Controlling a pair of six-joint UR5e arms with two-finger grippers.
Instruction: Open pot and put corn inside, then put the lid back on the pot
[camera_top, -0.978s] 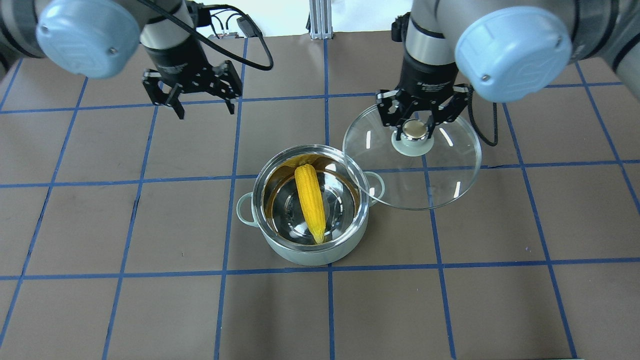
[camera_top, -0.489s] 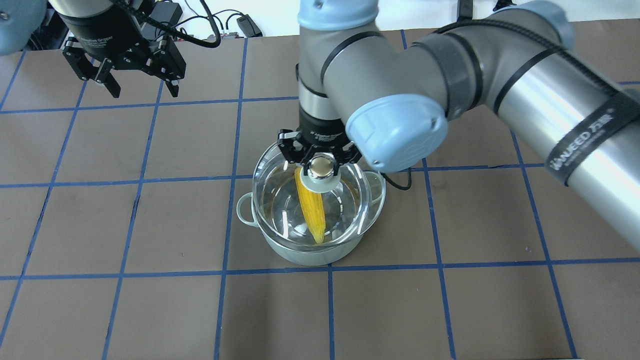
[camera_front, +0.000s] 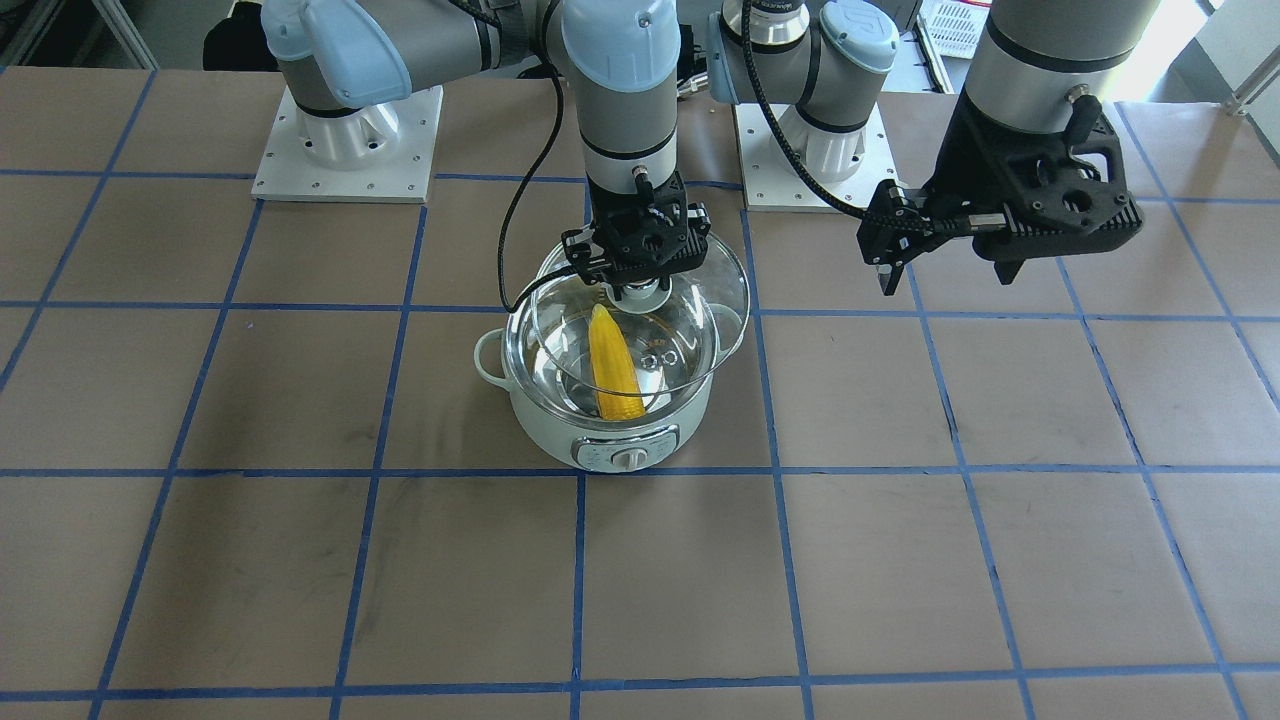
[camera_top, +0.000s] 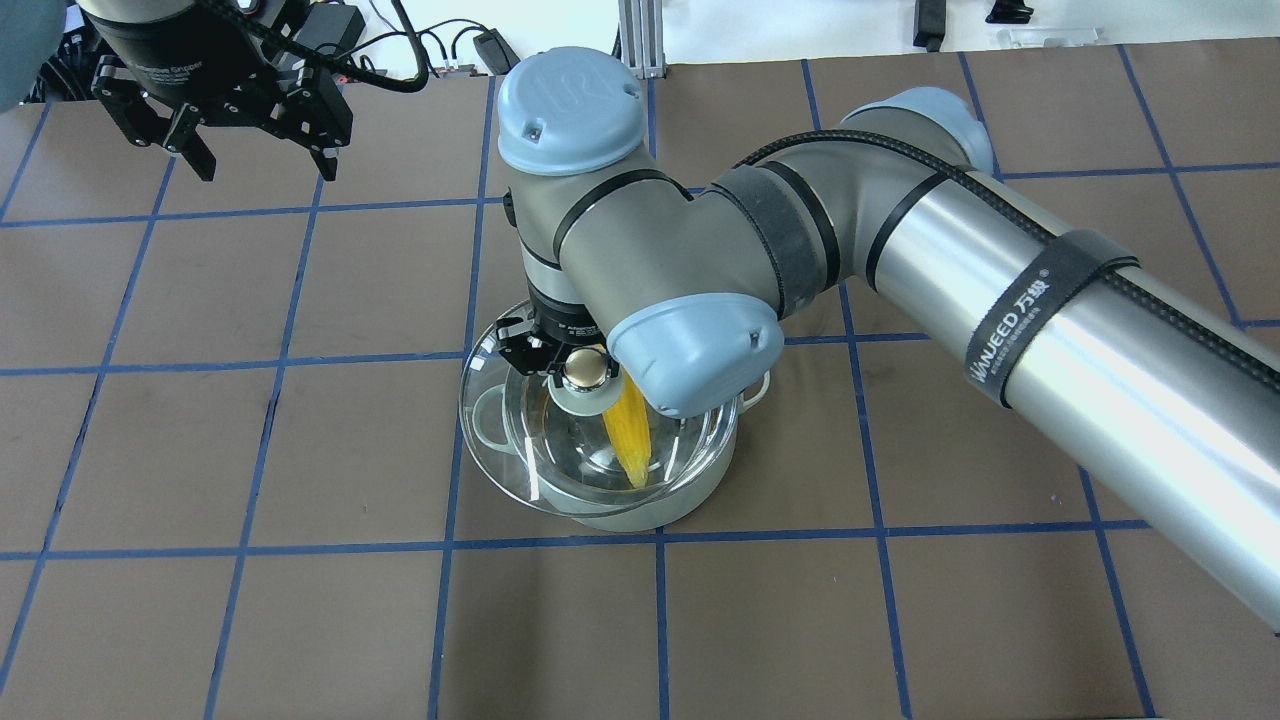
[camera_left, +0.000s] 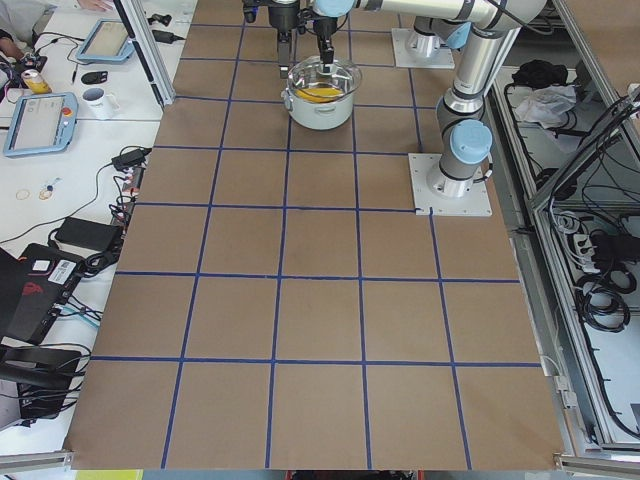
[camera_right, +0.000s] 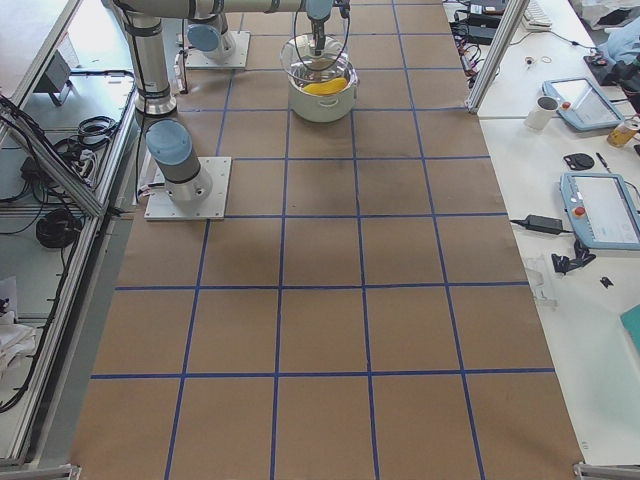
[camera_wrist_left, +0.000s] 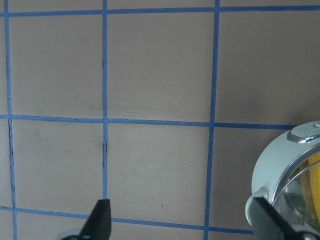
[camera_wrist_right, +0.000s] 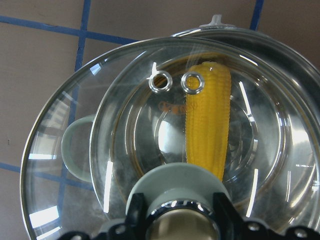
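The right gripper (camera_top: 583, 366) is pinched on the knob (camera_top: 588, 371) of the lid (camera_top: 497, 440), one finger on either side, its jaws drawn in no wider than the knob itself. The glass lid hangs over the pot (camera_top: 640, 514) and is not seated. It sits off-centre, so its rim overhangs the pot's loop handle on the robot's left side. From where I stand I can't tell whether glass touches steel anywhere.

The corn (camera_top: 628, 436) lies inside the pot, slanted against the wall with its blunt end up near the rim, plainly visible through the lid beside the two vent rings (camera_wrist_right: 161, 81).

The left gripper (camera_top: 265, 165) hangs well away from the pot on the robot's left, raised off the table (camera_top: 900, 620), fingers spread wide and holding nothing.
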